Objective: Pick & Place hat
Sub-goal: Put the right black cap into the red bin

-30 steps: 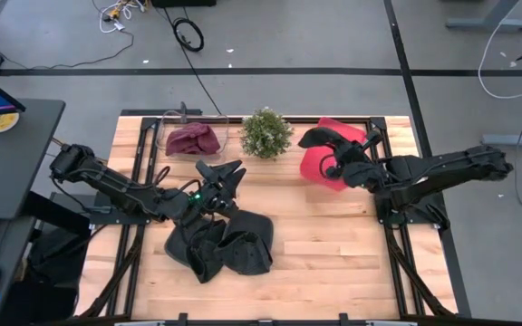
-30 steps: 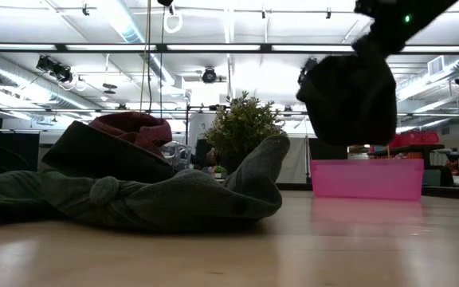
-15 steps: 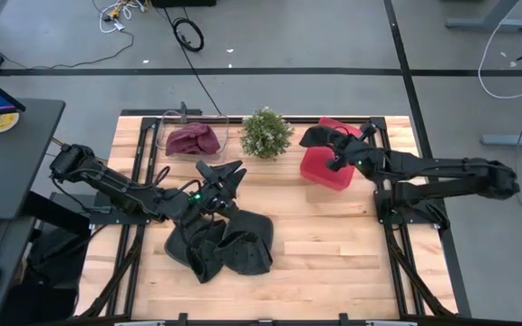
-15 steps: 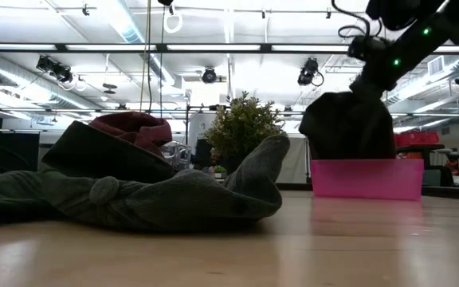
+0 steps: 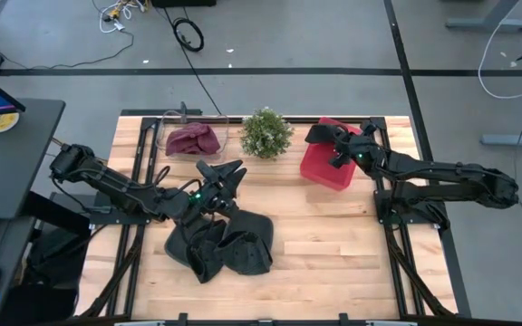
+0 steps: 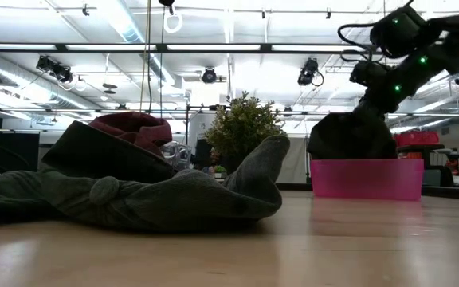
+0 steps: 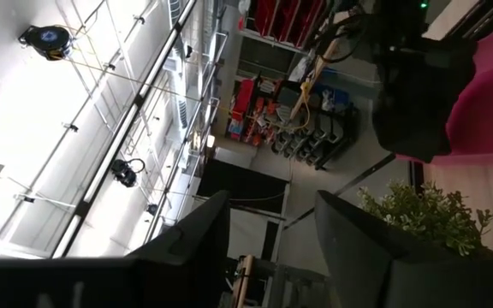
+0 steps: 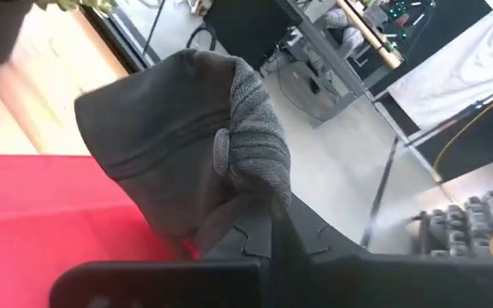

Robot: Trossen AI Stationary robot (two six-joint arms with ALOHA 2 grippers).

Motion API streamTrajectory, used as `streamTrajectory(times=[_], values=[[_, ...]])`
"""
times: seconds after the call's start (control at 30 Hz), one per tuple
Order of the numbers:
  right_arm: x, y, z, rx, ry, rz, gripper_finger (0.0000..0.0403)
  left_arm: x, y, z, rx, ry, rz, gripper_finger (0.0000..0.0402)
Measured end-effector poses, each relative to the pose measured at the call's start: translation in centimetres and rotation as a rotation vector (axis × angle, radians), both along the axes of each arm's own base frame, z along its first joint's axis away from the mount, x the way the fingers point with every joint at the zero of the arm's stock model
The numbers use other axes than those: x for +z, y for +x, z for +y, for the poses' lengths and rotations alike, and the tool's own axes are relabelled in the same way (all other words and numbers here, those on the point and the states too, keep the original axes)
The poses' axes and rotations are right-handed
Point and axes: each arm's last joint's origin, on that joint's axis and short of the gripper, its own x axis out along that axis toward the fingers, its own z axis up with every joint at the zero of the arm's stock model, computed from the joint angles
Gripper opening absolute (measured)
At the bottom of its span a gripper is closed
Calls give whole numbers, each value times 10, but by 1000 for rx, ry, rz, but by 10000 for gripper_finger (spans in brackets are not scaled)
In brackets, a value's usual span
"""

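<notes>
from above: the right gripper point(image 5: 335, 150) is moving down over the far edge of the red bin point(image 5: 320, 168), pinching a dark hat point(image 5: 320, 135) that hangs half over the rim. the left gripper point(image 5: 217, 181) sits mid-table next to the pile of dark hats point(image 5: 220, 246), fingers spread with nothing between them. a maroon hat point(image 5: 193, 139) is in a clear tray point(image 5: 165, 138) beside the little plant point(image 5: 265, 132).

table-level: the hat point(image 6: 351, 134) droops into the bin point(image 6: 365, 178), bottom already hidden behind the pink wall. what worries me is that the bulk looks bunched toward one side, so if it lets go now the hat could flop across the rim instead of dropping inside.

left wrist: just ceiling, plus the other arm's hat point(image 7: 418, 103) over the bin point(image 7: 490, 103) and the plant point(image 7: 422, 218) in front. its own fingers point(image 7: 349, 235) are apart and holding nothing.

right wrist: here the fingers point(image 8: 255, 235) are clamped shut on a fold of the knit hat point(image 8: 187, 145), red bin point(image 8: 50, 205) right under it. the grip is only on an edge, so fabric could snag on a finger when it opens and get dragged back out as the arm pulls away. also i'd guess a low retreat could nudge the bin, since it looks light.
</notes>
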Motion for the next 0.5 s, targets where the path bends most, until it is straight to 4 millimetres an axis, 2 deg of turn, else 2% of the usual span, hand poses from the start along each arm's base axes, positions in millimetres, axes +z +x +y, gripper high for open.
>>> streamTrajectory(times=[0.27, 0.5], values=[[-32, -12, -1, -33, 116, -92, 0, 0, 1, 2, -20, 6, -2, 177], [-41, -19, -5, -96, 153, -116, 0, 0, 2, 2, -37, 9, -5, 177]])
